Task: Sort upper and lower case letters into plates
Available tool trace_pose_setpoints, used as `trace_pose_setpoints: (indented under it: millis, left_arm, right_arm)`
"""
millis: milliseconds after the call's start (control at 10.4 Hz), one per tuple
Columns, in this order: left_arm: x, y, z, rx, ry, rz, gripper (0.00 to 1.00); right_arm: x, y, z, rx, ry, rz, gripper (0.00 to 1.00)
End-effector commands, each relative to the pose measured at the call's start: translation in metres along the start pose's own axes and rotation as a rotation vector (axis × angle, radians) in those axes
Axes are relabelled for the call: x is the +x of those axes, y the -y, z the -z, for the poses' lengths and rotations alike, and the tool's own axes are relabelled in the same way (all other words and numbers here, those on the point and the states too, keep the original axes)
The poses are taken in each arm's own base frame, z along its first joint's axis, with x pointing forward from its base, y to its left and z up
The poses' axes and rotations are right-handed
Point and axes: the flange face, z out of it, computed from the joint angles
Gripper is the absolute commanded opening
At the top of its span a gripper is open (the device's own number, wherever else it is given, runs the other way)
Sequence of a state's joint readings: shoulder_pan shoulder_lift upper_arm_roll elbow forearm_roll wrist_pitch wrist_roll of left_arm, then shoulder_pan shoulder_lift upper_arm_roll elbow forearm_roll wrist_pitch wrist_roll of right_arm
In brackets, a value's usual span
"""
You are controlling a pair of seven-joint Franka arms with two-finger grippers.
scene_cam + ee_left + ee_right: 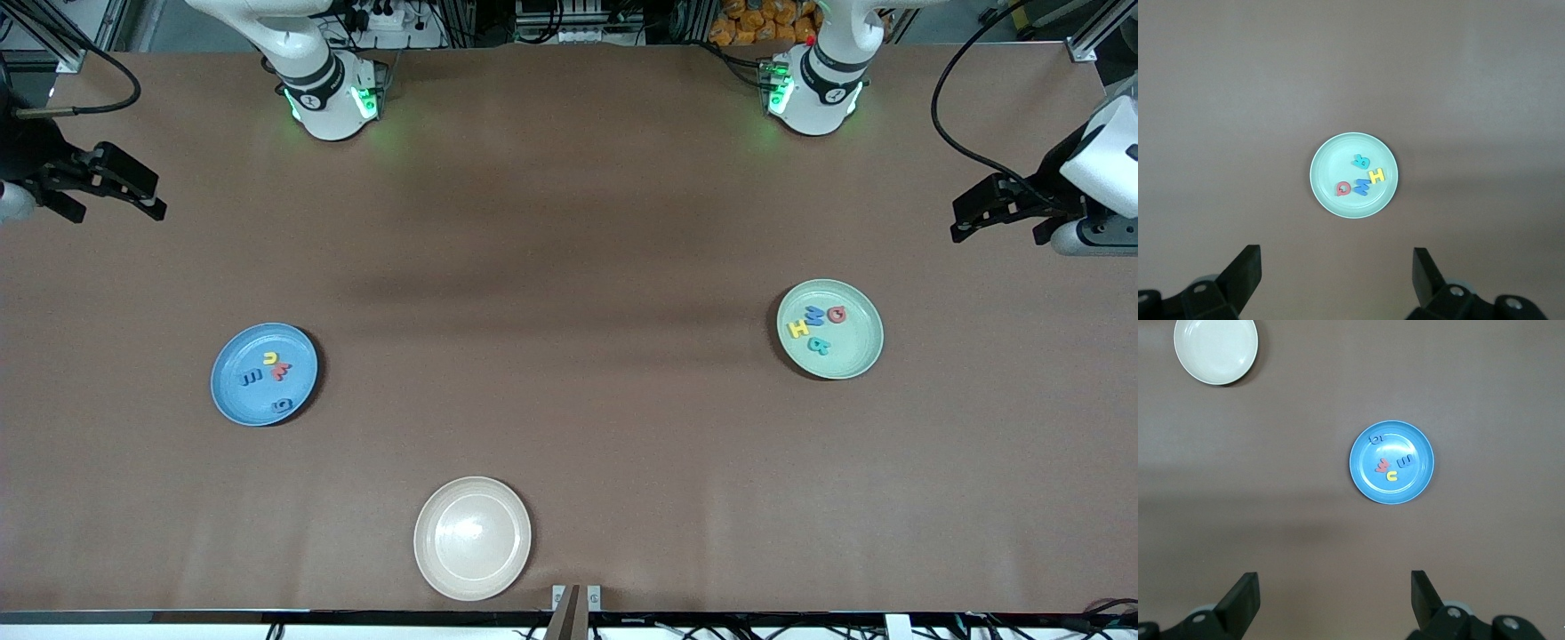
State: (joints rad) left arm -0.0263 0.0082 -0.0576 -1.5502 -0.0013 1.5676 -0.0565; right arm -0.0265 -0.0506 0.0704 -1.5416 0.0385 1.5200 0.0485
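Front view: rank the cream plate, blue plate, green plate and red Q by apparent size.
1. Cream plate, slightly largest, though it is nearest the camera.
2. Blue plate and green plate look alike; not ranked.
3. Red Q, far smallest.

Q, M, H, R in green plate (861, 356); u, k, m, g in blue plate (233, 398)

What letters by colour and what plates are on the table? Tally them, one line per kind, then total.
Blue letters: 3, M, m, g
Yellow letters: 2, H, u
Red letters: 2, Q, k
Teal letters: 1, R
Plates: 3, blue plate, pale green plate, cream plate
Total: 11
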Motion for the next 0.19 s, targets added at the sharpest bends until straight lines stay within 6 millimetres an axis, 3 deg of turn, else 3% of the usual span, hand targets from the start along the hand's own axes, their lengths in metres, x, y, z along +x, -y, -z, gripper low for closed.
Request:
trace_pose_setpoints:
  millis: [0,96]
  left_arm:
    - [-0.0030,0.0042,0.0066,0.025,-0.003,-0.012,1.00]
    - [-0.0030,0.0041,0.0066,0.025,-0.003,-0.012,1.00]
  right_arm:
    - [0.0014,-0.0021,0.0042,0.008,0.009,0.000,1.00]
    - [0.0019,-0.0030,0.0034,0.008,0.011,-0.003,1.00]
